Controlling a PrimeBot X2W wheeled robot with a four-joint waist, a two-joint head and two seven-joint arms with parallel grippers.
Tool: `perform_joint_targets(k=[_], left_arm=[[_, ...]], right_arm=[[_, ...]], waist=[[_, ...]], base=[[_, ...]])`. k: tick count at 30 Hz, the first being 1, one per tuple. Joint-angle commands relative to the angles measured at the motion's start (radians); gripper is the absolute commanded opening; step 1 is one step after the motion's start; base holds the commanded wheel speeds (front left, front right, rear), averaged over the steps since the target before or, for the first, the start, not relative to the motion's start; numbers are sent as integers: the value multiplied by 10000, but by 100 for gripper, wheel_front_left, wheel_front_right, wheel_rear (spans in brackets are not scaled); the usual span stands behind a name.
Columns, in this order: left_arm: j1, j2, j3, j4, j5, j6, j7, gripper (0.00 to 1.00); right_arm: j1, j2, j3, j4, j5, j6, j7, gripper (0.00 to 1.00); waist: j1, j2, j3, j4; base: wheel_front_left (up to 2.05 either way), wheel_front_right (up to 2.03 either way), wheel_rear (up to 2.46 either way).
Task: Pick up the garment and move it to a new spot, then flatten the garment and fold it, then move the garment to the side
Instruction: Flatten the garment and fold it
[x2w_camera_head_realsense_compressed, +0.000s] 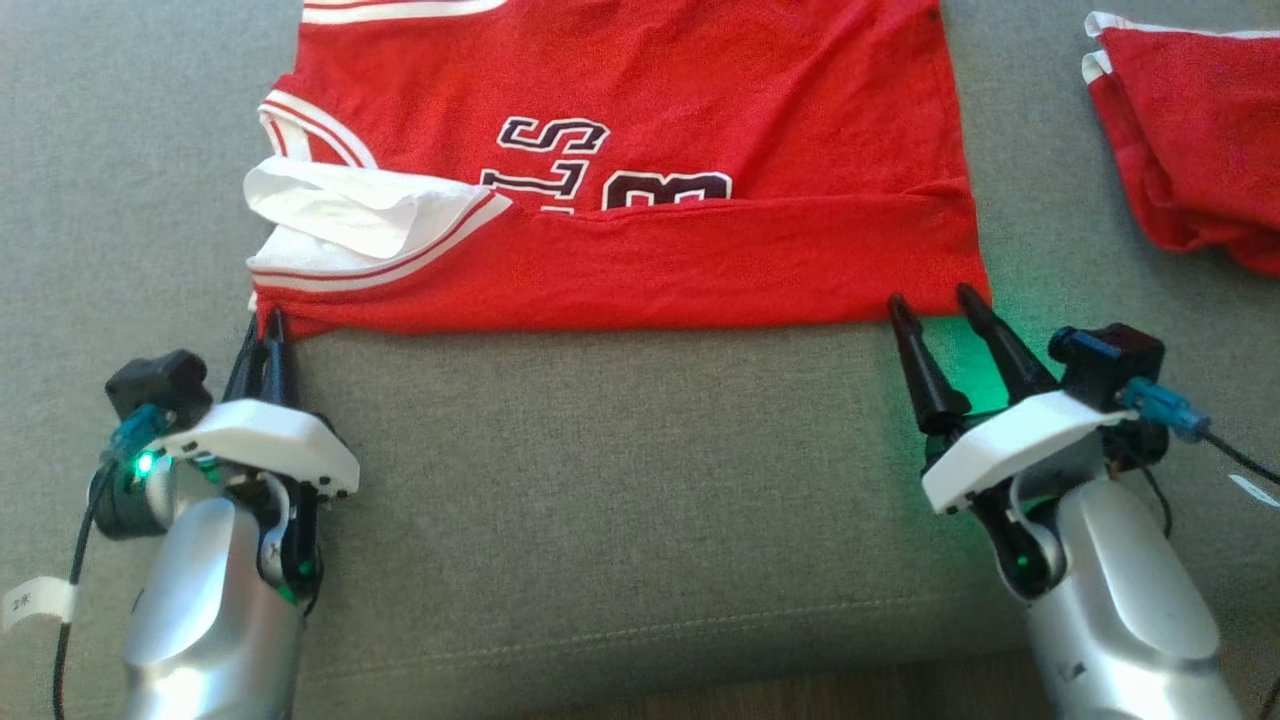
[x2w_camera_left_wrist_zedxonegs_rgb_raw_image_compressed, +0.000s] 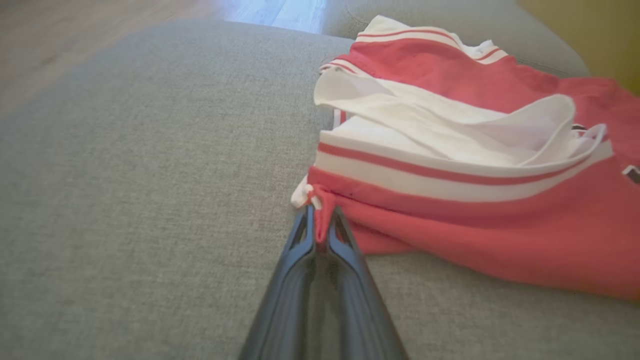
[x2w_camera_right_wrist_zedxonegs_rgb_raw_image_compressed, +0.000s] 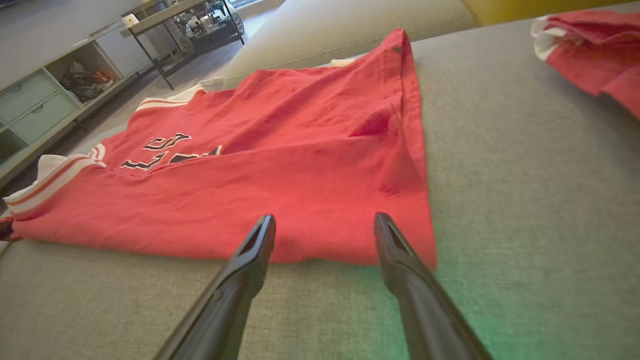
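Observation:
A red garment (x2w_camera_head_realsense_compressed: 640, 190) with white-and-red striped trim and dark lettering lies spread on the grey cushion, its near edge folded over. My left gripper (x2w_camera_head_realsense_compressed: 268, 322) is shut on the garment's near left corner; in the left wrist view a pinch of red cloth (x2w_camera_left_wrist_zedxonegs_rgb_raw_image_compressed: 320, 220) sits between the closed fingers. My right gripper (x2w_camera_head_realsense_compressed: 935, 305) stands open at the garment's near right corner (x2w_camera_right_wrist_zedxonegs_rgb_raw_image_compressed: 415, 250), its fingertips just over the hem with nothing held.
A second red cloth (x2w_camera_head_realsense_compressed: 1190, 130) lies bunched at the far right of the cushion (x2w_camera_head_realsense_compressed: 620, 480). In the right wrist view, a wood floor, pale drawers (x2w_camera_right_wrist_zedxonegs_rgb_raw_image_compressed: 35, 105) and a low metal-legged table (x2w_camera_right_wrist_zedxonegs_rgb_raw_image_compressed: 185, 20) lie beyond the cushion.

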Motion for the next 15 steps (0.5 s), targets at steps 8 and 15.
perform_joint_targets(k=[8,15], left_arm=[[371,188,406,-967,305,-256,-76,0],[551,24,403,-1175,487,-491,-77,0]], right_arm=[[-816,18,-785,1175,9,-4,537,100],[-1495,18,-1362,2781,-382,-4,772,31]], waist=[[-1,0,-297,269],[-1,0,-471,498]], base=[[0,0,0],[0,0,0]])
